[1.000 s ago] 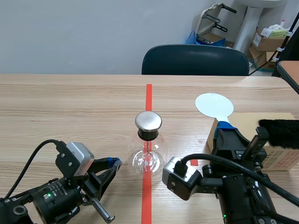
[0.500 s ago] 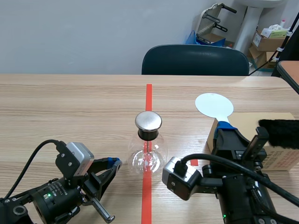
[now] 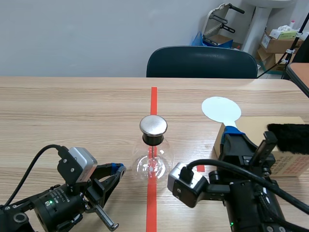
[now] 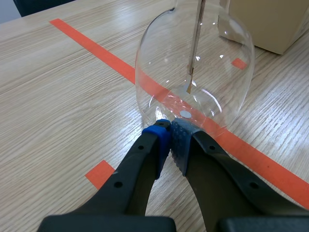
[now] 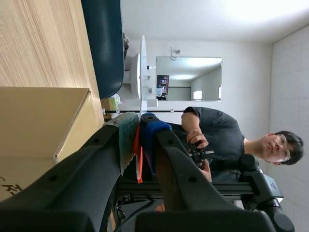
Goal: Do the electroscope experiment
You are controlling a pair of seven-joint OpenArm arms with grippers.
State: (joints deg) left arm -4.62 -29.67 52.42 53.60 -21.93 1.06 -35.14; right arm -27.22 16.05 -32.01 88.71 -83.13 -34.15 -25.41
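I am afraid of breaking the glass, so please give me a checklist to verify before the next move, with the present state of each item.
1. The right end effector holds the white disc paddle: ok, shut on it.
2. The electroscope flask stands upright: ok.
3. The metal cap is uncovered for the paddle: ok.
4. The left end effector is clear of the flask: ok, but close, its shut tips sit a small gap from the glass.
5. The black fur lies on the cardboard box: ok.
6. The paddle is charged: cannot tell.
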